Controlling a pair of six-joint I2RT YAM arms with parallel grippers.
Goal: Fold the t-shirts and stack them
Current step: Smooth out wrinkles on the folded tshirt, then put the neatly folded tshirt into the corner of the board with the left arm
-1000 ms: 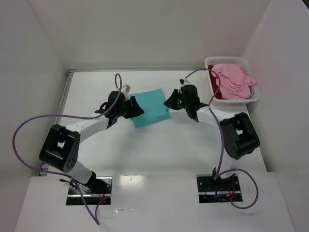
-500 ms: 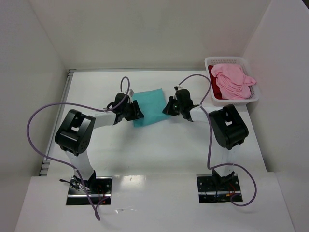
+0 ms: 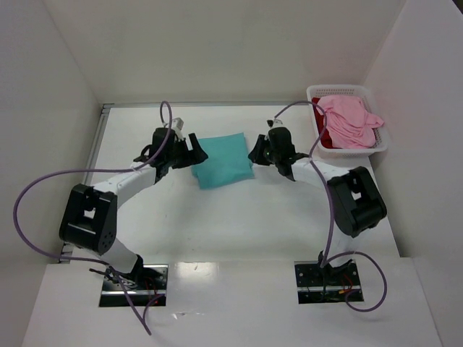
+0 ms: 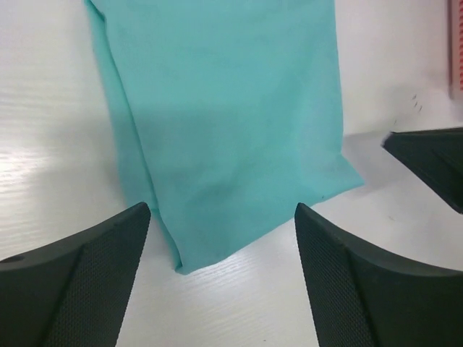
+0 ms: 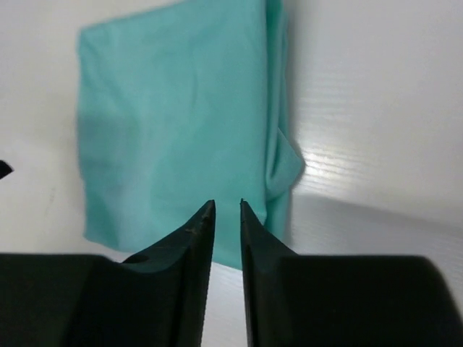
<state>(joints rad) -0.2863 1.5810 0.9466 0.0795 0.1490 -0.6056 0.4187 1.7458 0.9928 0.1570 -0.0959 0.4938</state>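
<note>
A teal t-shirt (image 3: 222, 160) lies folded into a flat rectangle on the white table; it also shows in the left wrist view (image 4: 231, 108) and the right wrist view (image 5: 173, 123). My left gripper (image 3: 191, 151) is open and empty just off its left edge, the jaws wide apart (image 4: 222, 217). My right gripper (image 3: 256, 154) is at its right edge, jaws nearly together with nothing between them (image 5: 226, 204). A light pink t-shirt (image 3: 351, 119) lies crumpled on top of a dark red one (image 3: 327, 142) in the basket.
The white plastic basket (image 3: 346, 87) stands at the back right corner against the right wall. White walls close the table on the left, back and right. Purple cables loop from both arms. A right finger tip (image 4: 430, 163) shows in the left wrist view.
My left gripper has drawn back from the teal shirt's left edge, toward the far left. My right gripper stays at the right edge. The shirt lies as before.
</note>
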